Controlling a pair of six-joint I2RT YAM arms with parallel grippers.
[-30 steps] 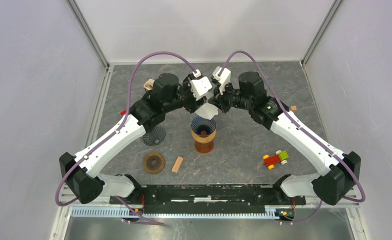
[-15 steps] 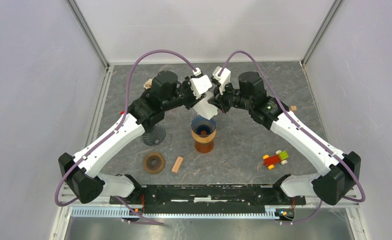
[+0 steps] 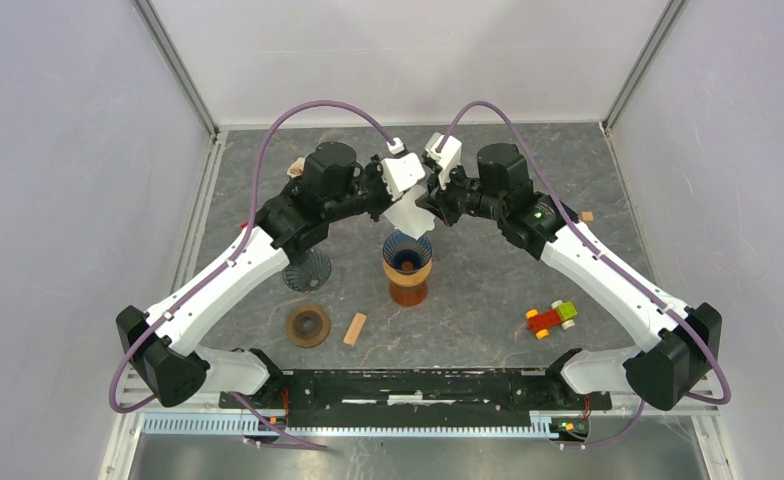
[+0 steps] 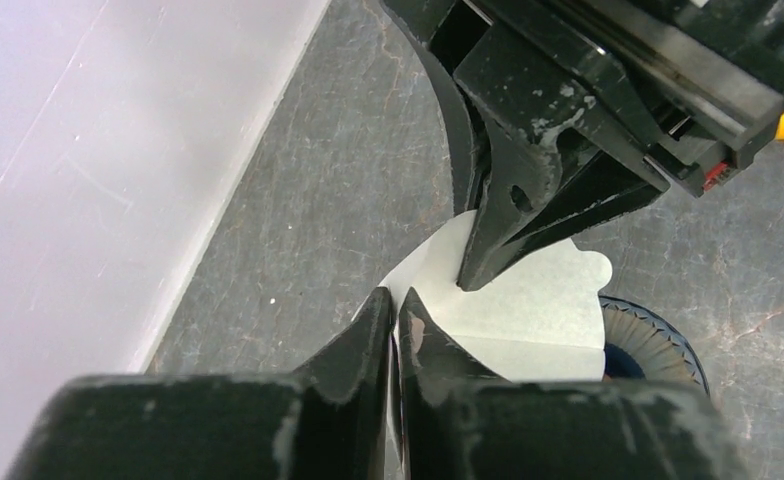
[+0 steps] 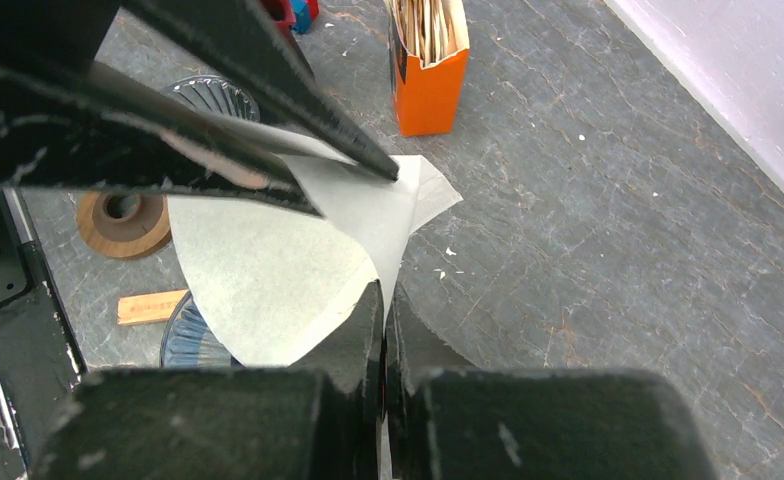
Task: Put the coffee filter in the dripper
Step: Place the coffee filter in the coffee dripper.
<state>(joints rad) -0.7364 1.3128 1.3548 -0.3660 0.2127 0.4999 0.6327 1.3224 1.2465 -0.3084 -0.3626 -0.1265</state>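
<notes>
Top external view shows the white paper coffee filter [image 3: 411, 217] held over the dark blue ribbed dripper [image 3: 407, 249], left pincer [image 4: 393, 303] and right pincer [image 5: 383, 297] each clamped on an edge. Best to spread the cone open, centre its tip and lower gently without tearing.

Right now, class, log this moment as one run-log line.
coffee filter: above dripper, not seated; left gripper: pinching it; right gripper: pinching it

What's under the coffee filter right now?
The dark ribbed dripper on its brown stand. From the wrist views the coffee filter covers part of its rim; whether they touch is unclear.
</notes>
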